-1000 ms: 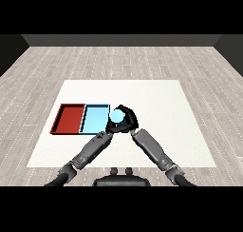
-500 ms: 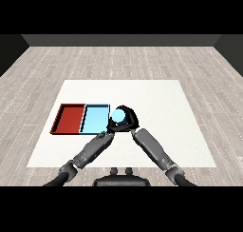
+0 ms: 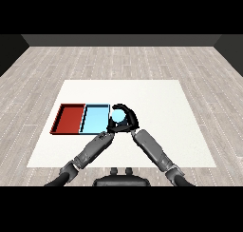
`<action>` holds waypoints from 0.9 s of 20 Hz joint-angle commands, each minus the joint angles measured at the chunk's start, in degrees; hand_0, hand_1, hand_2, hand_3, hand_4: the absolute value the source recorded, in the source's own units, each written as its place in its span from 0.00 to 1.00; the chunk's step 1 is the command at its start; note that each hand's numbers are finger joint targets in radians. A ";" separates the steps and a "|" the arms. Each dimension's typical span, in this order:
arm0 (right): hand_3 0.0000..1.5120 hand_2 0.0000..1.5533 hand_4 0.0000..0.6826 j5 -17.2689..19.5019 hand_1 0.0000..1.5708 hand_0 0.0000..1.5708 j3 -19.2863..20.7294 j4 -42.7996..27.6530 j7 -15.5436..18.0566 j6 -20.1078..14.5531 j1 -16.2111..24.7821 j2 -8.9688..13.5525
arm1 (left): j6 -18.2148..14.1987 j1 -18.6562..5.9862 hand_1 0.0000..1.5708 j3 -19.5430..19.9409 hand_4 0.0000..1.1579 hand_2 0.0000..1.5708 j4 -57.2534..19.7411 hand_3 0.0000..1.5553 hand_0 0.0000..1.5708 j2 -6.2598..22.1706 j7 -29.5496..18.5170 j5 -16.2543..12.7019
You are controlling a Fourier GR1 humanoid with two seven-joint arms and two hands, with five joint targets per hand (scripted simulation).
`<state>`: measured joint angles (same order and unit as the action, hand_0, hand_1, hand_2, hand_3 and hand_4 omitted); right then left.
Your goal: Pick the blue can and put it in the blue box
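The blue can (image 3: 116,114) is a pale blue cylinder, just right of the light blue tray (image 3: 95,118). My right hand (image 3: 129,120) has its fingers arched over the can's top and right side, curled round it. I cannot tell whether the can rests on the table or hangs just above it. My left hand (image 3: 111,127) lies low beside the can's near left side, close to the blue tray's right rim, and partly merges with the right hand.
A red tray (image 3: 69,118) lies against the left side of the blue tray. Both trays hold nothing. The white table (image 3: 166,112) stretches to the right and far side, on a wooden floor.
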<state>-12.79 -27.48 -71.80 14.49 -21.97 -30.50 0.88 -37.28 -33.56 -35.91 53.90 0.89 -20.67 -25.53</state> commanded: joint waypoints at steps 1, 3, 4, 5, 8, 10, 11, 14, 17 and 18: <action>0.00 0.00 0.00 2.41 0.00 0.00 0.57 -0.57 -1.43 0.45 1.00 -0.84 | 2.34 1.45 1.00 3.99 0.98 0.99 2.21 0.94 1.00 0.85 1.83 2.79; 0.00 0.00 0.00 2.97 0.00 0.00 1.01 -1.64 -2.02 0.14 1.93 -0.84 | 2.03 -2.44 1.00 3.11 0.98 0.99 -0.55 0.94 1.00 -0.85 1.18 0.96; 0.00 0.00 0.00 2.08 0.00 0.00 -1.85 0.53 -1.37 -1.98 0.04 -0.84 | 1.40 -1.41 1.00 4.07 0.99 1.00 1.57 0.95 1.00 -0.85 2.92 3.78; 0.00 0.00 0.00 2.29 0.00 0.00 -0.66 1.52 1.46 0.09 1.74 -0.85 | 0.21 1.53 1.00 3.02 0.99 1.00 5.11 0.95 1.00 -0.85 4.57 4.36; 0.00 0.00 0.00 -0.12 0.00 0.00 0.11 5.70 3.66 -1.34 -2.28 -0.85 | -1.59 -1.76 1.00 0.39 0.99 1.00 0.09 0.95 1.00 -0.86 1.12 -0.20; 0.00 0.00 0.00 3.31 0.00 0.00 4.30 1.68 -1.84 0.88 -0.02 -0.85 | 0.43 0.11 1.00 3.78 0.99 1.00 0.84 0.96 1.00 -0.86 0.41 2.57; 0.00 0.00 0.00 3.71 0.00 0.00 4.67 -1.00 -0.50 0.31 2.45 0.56 | -3.65 -0.74 1.00 -1.02 0.99 1.00 1.71 0.96 1.00 -0.87 1.69 0.56; 0.00 0.00 0.00 -1.75 0.00 0.00 10.55 -1.77 -0.74 4.28 0.03 0.49 | -0.58 0.76 1.00 1.13 0.99 1.00 -0.96 0.96 1.00 -0.88 -1.87 -0.82; 0.00 0.00 0.00 -5.52 0.00 0.00 13.04 -8.14 -2.68 5.45 1.25 0.95 | 2.39 5.45 1.00 3.50 0.99 1.00 0.19 0.96 1.00 0.35 -2.86 0.32; 0.00 0.00 0.00 -7.47 0.00 0.00 13.87 -13.39 -3.91 7.87 5.87 4.26 | 1.08 1.33 1.00 4.82 0.99 1.00 -0.88 0.95 1.00 -0.87 -0.67 -0.13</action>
<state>-16.23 -17.09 -77.69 12.75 -17.16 -28.04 2.39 -36.47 -32.23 -32.87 52.82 0.24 -21.58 -25.58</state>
